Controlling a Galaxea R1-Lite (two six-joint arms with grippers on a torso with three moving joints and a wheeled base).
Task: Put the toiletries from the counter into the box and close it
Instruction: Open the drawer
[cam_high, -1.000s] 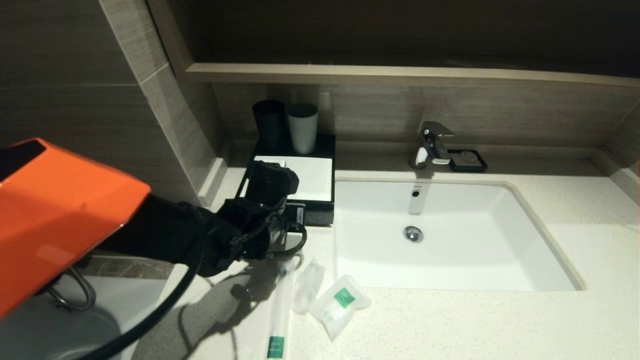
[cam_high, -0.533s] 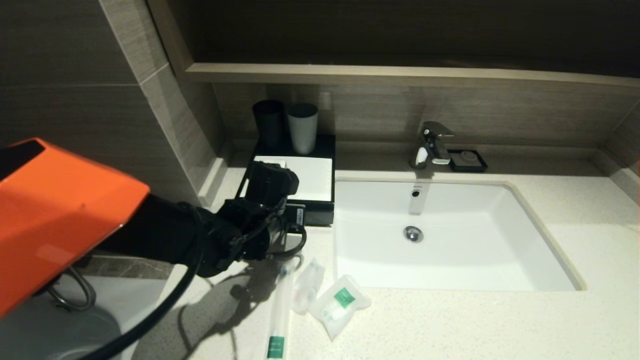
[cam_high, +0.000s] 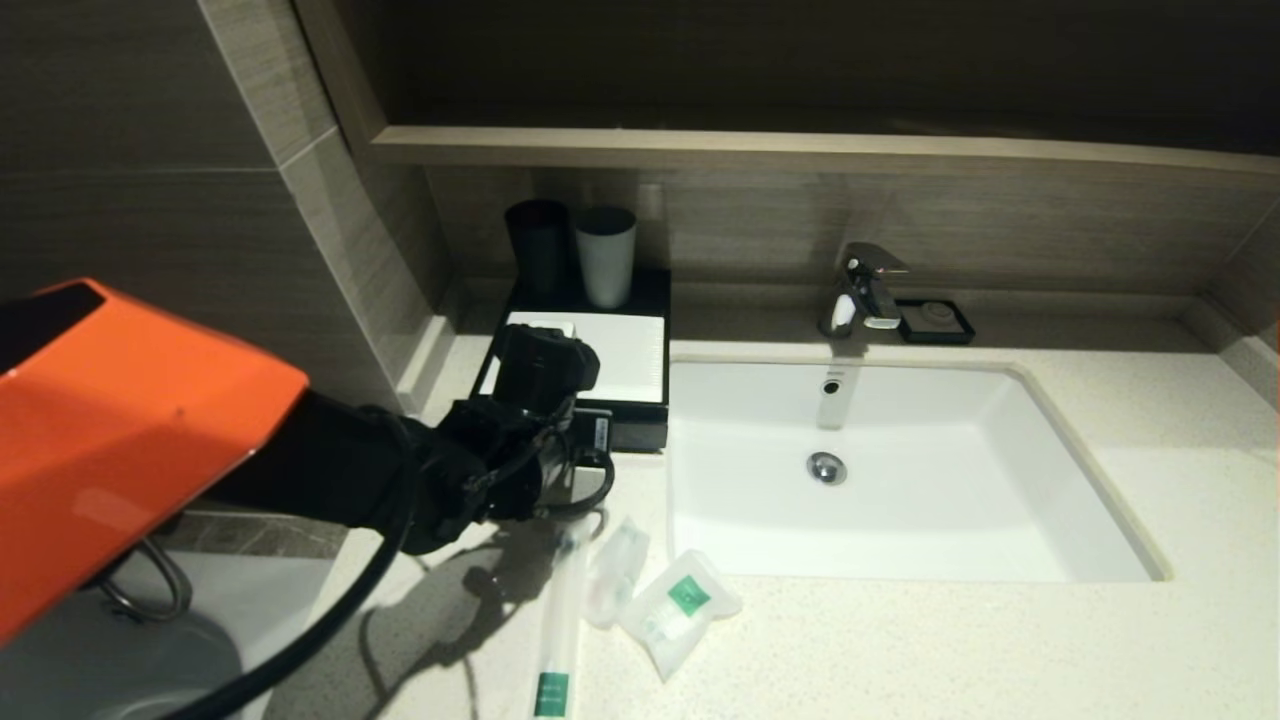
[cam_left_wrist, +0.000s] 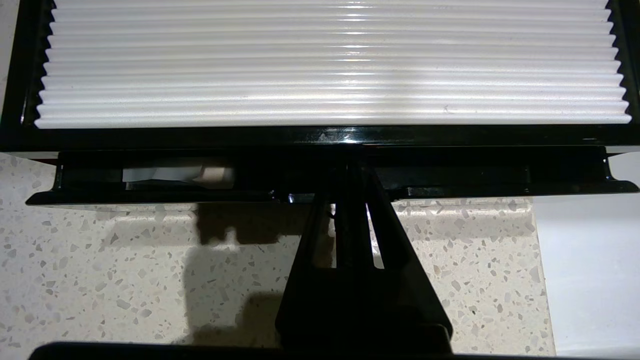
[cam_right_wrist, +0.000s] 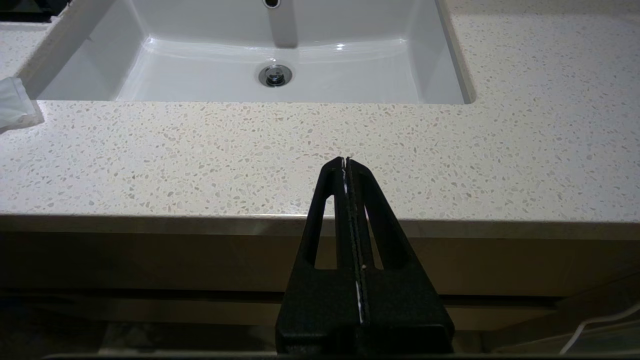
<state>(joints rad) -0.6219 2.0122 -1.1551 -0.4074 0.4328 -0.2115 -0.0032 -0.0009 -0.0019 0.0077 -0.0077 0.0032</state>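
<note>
Left gripper (cam_left_wrist: 350, 172), pinched tight, noses the drawer (cam_left_wrist: 320, 186) lip of the box (cam_left_wrist: 330, 65), which I judge must open before sachets (cam_high: 680, 608) go in.

The room is dim, and the wall at the back is very dark. Light falls from above onto the white sink (cam_high: 900, 480), which looks bright. The arm throws a dark shadow on the counter (cam_high: 900, 650). The box (cam_left_wrist: 330, 65) has shiny streaks on its white ribbed top. The pictures look sharp.
</note>
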